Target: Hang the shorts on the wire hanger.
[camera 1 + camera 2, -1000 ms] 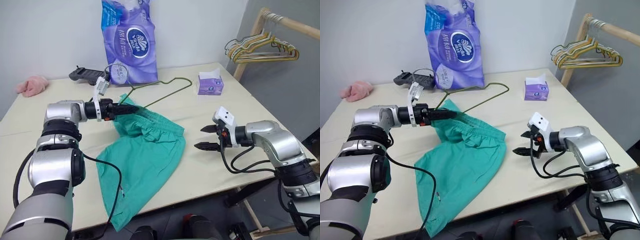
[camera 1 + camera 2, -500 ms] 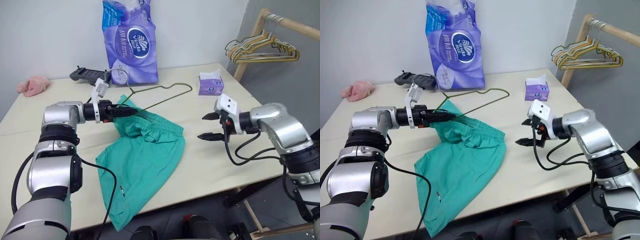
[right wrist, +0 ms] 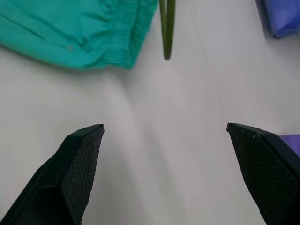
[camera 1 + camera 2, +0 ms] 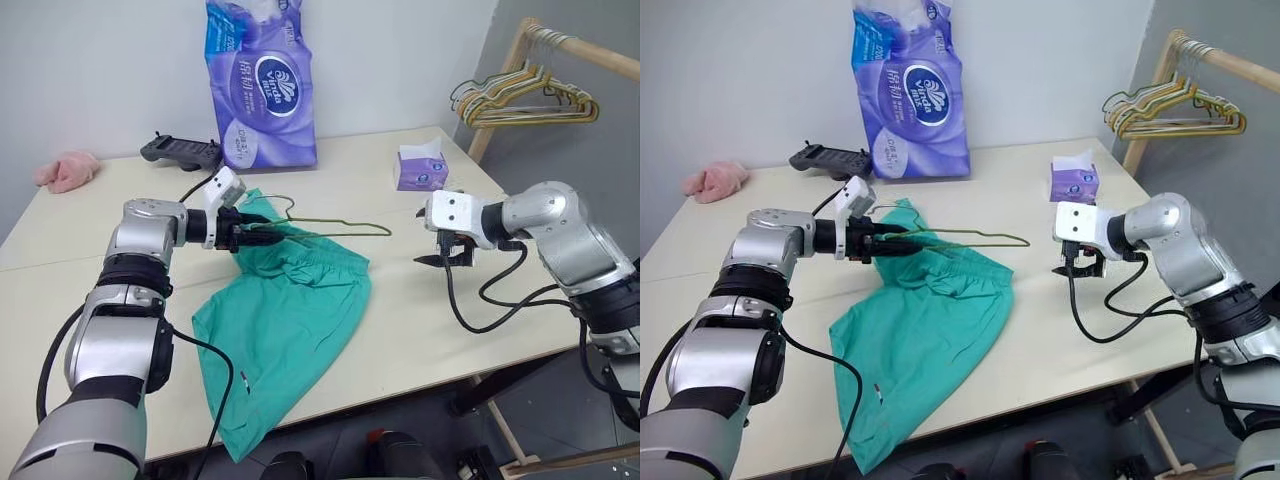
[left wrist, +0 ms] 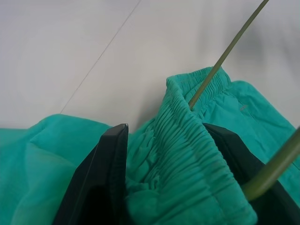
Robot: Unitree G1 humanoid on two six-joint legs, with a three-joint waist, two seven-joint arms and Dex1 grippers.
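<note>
The teal-green shorts (image 4: 290, 320) lie spread on the pale table (image 4: 420, 330), one leg hanging over the front edge. My left gripper (image 4: 262, 232) is shut on their gathered waistband (image 5: 178, 154), lifting it. The thin olive wire hanger (image 4: 350, 230) juts out of that grip, roughly level above the shorts, its wire (image 5: 220, 61) entering the waistband fold. My right gripper (image 4: 428, 240) hovers open just beyond the hanger's far corner (image 3: 165, 28), with nothing between its fingers (image 3: 79, 164).
A tall purple tissue pack (image 4: 258, 80) and a black controller (image 4: 180, 150) stand at the back. A small purple tissue box (image 4: 420, 168) sits behind my right gripper. A pink fuzzy cloth (image 4: 65, 170) is far left. A wooden rack with several hangers (image 4: 525, 100) stands right.
The left wrist rolled, swinging the hanger down from a tilted triangle to nearly level over the shorts. The right gripper rose, rolled and moved in toward the hanger's far corner.
</note>
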